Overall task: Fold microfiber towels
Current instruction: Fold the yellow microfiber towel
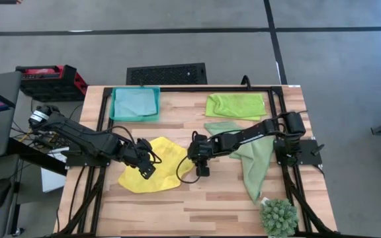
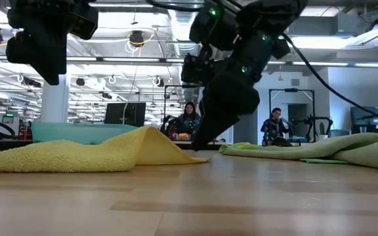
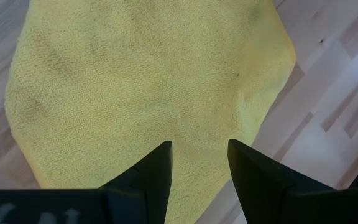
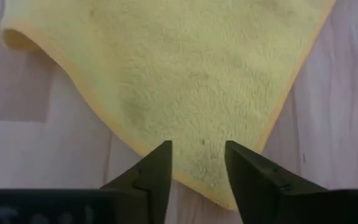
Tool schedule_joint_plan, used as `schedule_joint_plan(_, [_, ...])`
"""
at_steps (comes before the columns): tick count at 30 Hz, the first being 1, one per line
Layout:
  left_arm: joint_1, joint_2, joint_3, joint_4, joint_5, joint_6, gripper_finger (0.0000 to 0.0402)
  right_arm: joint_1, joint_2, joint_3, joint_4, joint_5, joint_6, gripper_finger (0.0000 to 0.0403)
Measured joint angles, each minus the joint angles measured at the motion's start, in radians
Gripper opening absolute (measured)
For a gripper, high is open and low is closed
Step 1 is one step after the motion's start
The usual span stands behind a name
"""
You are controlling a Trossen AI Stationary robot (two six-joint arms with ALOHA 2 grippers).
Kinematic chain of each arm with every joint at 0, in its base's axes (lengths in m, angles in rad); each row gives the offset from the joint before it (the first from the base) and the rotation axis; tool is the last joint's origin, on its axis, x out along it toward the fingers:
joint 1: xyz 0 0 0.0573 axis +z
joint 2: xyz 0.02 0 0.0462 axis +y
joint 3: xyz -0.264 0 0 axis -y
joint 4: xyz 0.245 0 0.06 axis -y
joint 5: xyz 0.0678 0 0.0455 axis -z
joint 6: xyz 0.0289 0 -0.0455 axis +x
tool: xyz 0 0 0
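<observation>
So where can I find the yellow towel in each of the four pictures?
High view: the yellow towel lies left of centre, between the two tools.
Low view: it spreads across the left of the table top, with a raised fold.
Left wrist view: it fills most of the picture, past the open left tool.
Right wrist view: it fills the upper part, past the open right tool.
Shared landmark: the wooden table.
</observation>
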Motion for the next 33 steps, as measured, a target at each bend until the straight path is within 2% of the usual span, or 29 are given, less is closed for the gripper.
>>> schedule_joint_plan(4, [0.0,0.0,0.0,0.0,-0.001,0.0,0.0148,-0.007,0.0,0.022,-0.102,-0.001,0.072,0.0205])
schedule_joint_plan(8, [0.0,0.0,0.0,0.0,-0.001,0.0,0.0148,-0.032,0.0,0.022,-0.149,-0.001,0.157,0.0214])
schedule_joint_plan(13, [0.0,0.0,0.0,0.0,-0.002,-0.001,0.0148,-0.062,0.0,0.022,-0.144,-0.005,0.165,0.0212])
schedule_joint_plan(19, [0.0,0.0,0.0,0.0,-0.002,0.0,0.0148,-0.082,0.0,0.022,-0.144,-0.106,0.167,0.0206])
schedule_joint_plan(33, [0.0,0.0,0.0,0.0,-0.002,0.0,0.0148,-0.085,0.049,0.03,-0.119,-0.104,0.159,0.0195])
